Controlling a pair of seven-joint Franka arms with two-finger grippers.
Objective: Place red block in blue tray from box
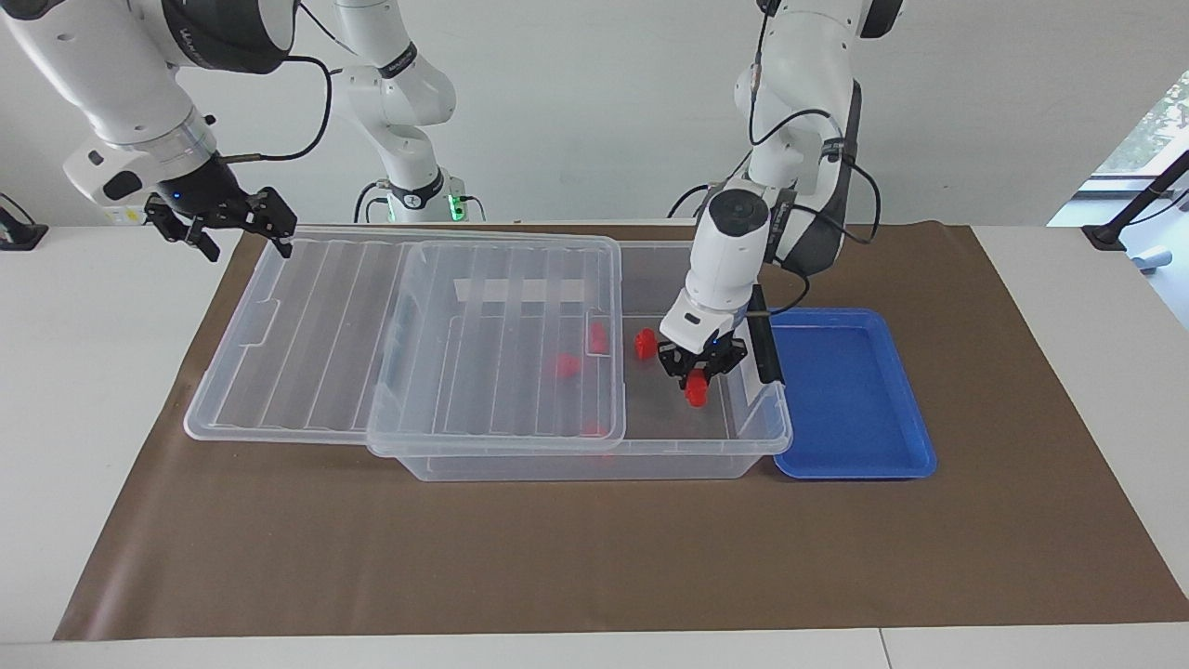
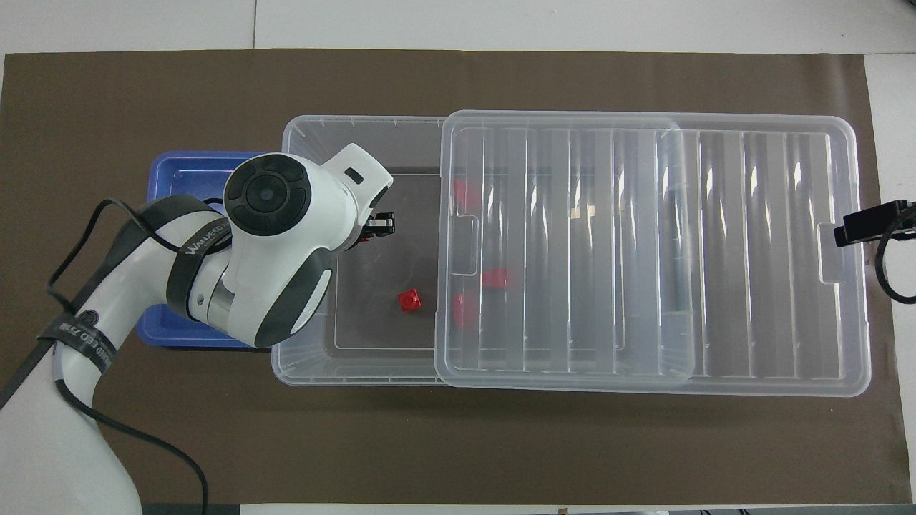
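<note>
Now the left gripper [image 1: 699,379], its jaws pinching a small red plastic block [image 1: 695,394], hangs inside the open end of the large clear plastic box [image 1: 594,460]. To do this step well, lift straight until the block clears the box wall, then carry it sideways over the shallow blue plastic tray [image 1: 850,465] just beside the jaws and lower before releasing. From overhead the wrist hides the held block almost wholly. Well apart, three red blocks blur beneath the ribbed clear lid [image 1: 307,307]; the right gripper [image 1: 223,223] waits with jaws spread by the middle of the lid's far short edge.
</note>
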